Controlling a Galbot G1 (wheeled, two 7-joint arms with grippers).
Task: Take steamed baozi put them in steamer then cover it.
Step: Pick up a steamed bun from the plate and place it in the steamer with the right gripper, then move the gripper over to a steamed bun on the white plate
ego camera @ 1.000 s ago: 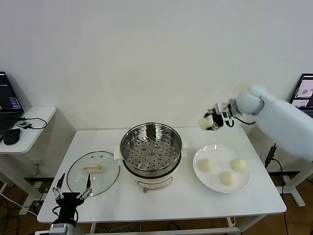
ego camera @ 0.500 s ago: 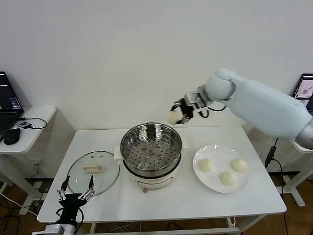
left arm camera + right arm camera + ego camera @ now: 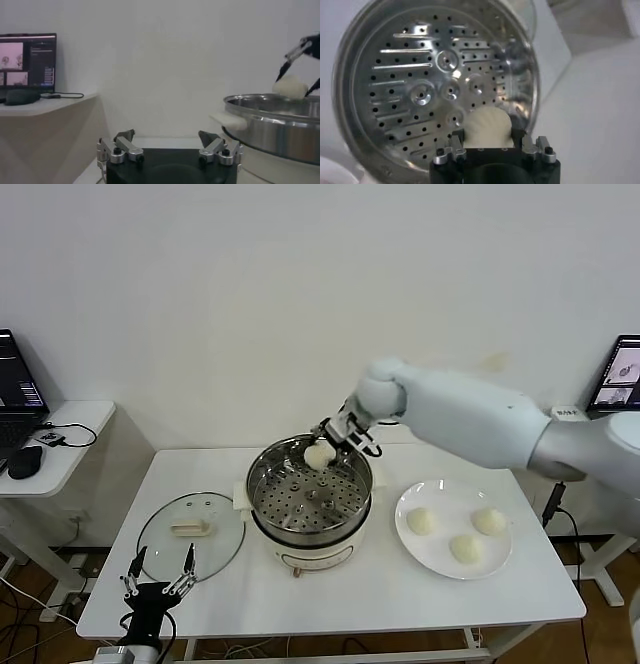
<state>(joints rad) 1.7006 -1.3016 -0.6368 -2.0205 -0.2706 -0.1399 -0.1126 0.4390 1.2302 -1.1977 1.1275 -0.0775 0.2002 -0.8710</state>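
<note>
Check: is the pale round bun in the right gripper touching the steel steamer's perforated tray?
Apart. Head view shows the bun, held in the right gripper, above the steamer tray.

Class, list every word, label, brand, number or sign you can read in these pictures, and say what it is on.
None can be read.
Round shiny stainless-steel steamer: small mark on its white base, too small to read.
Dark monitor screen on the side desk: windows with lines of text, too blurred to read.
Monitor at the right edge: images only, nothing legible.
Round white plate, round clear glass lid: no text.
</note>
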